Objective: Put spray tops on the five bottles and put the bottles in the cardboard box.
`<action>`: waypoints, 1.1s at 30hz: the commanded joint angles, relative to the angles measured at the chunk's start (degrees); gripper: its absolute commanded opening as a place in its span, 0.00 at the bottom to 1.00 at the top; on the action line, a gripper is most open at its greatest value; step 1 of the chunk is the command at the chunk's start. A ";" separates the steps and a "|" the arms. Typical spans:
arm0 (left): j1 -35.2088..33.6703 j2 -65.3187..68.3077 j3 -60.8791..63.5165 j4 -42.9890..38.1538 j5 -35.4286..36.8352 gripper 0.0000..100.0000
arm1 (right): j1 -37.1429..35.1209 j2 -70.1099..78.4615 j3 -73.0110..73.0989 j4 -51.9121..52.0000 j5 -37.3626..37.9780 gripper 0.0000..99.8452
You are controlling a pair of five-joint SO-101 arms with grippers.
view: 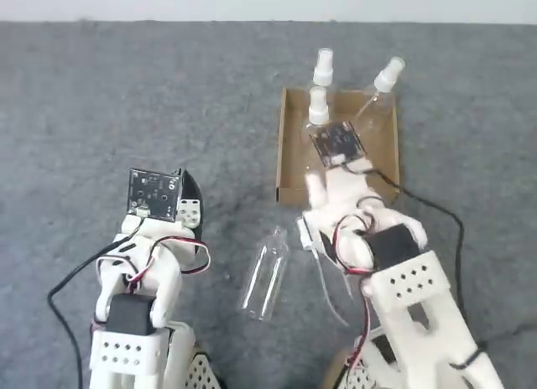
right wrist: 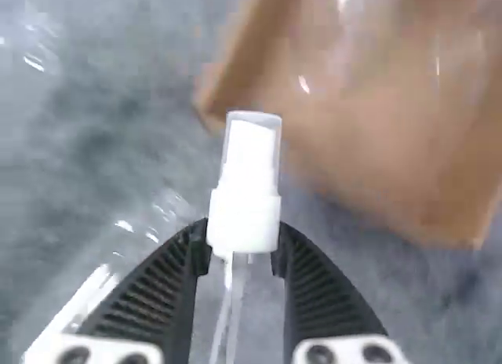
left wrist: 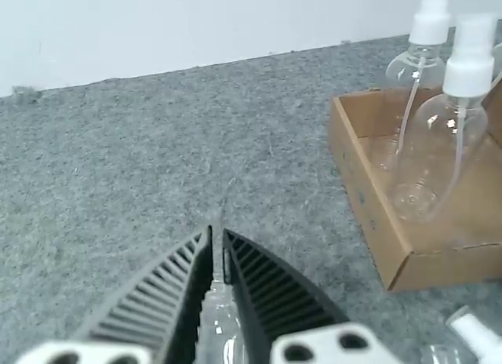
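Note:
My right gripper (right wrist: 239, 234) is shut on a white spray top (right wrist: 247, 183), its thin tube hanging down between the fingers. It hovers just in front of the cardboard box (view: 289, 192), where the gripper (view: 323, 196) meets the near edge. Three clear bottles with spray tops (view: 319, 104) stand in or at the box; two of them (left wrist: 439, 144) appear in the left wrist view. A bare bottle (view: 265, 272) lies on the carpet between the arms. My left gripper (left wrist: 217, 242), at the left (view: 186, 200), is shut on a clear bottle (left wrist: 216, 321), mostly hidden under its fingers.
The spray top with a long tube (view: 306, 235) is in my right gripper, over the grey carpet beside the bare bottle's neck and close to the right arm's base. A black cable (view: 436, 209) trails to the right of the box.

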State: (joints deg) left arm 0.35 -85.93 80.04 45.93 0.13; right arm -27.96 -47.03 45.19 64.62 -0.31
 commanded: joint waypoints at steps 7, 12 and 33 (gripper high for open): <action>-0.35 -0.79 -0.84 -1.49 -0.26 0.01 | -10.42 22.64 -19.60 -5.85 -13.10 0.04; -0.35 -0.79 -0.92 -1.49 -0.26 0.01 | -10.51 35.56 -28.31 -10.24 -21.45 0.04; -0.26 -0.79 -0.92 -1.49 -0.26 0.01 | -15.34 59.82 -38.33 -10.77 -27.60 0.19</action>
State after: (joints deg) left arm 0.35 -85.93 80.04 45.93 0.13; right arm -42.37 14.68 10.55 52.13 -27.38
